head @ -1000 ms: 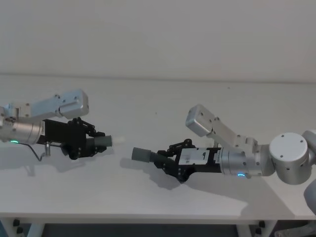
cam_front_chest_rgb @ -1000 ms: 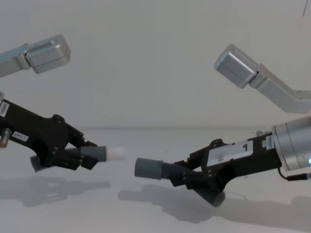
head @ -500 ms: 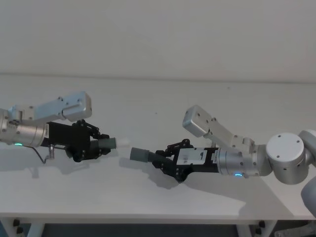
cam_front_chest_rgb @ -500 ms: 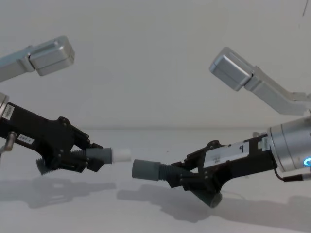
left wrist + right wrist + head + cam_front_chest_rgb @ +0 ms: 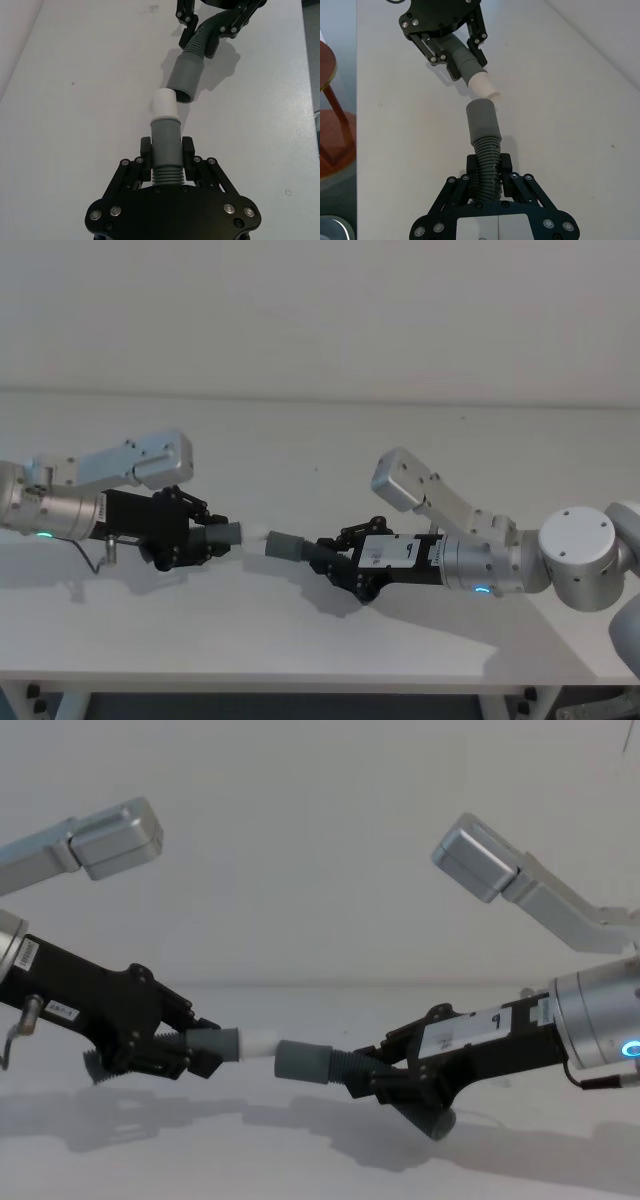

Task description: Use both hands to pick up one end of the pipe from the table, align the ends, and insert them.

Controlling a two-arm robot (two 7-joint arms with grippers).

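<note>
Above the table [image 5: 320, 440], your left gripper [image 5: 166, 150] clamps the white-tipped piece [image 5: 165, 135], right gripper [image 5: 489, 167] clamps the collared piece [image 5: 484, 130] by its ribbing; both look light, the ribbed hose likely bends.

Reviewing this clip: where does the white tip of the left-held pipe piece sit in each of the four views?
Head view: white tip left of centre, at the grey collar.
Chest view: white tip at centre-left, meeting the collar.
Left wrist view: tip mid-frame, beside the collar's mouth.
Right wrist view: tip in the upper middle, just beyond the collar.
Shared landmark: the grey collar.
</note>
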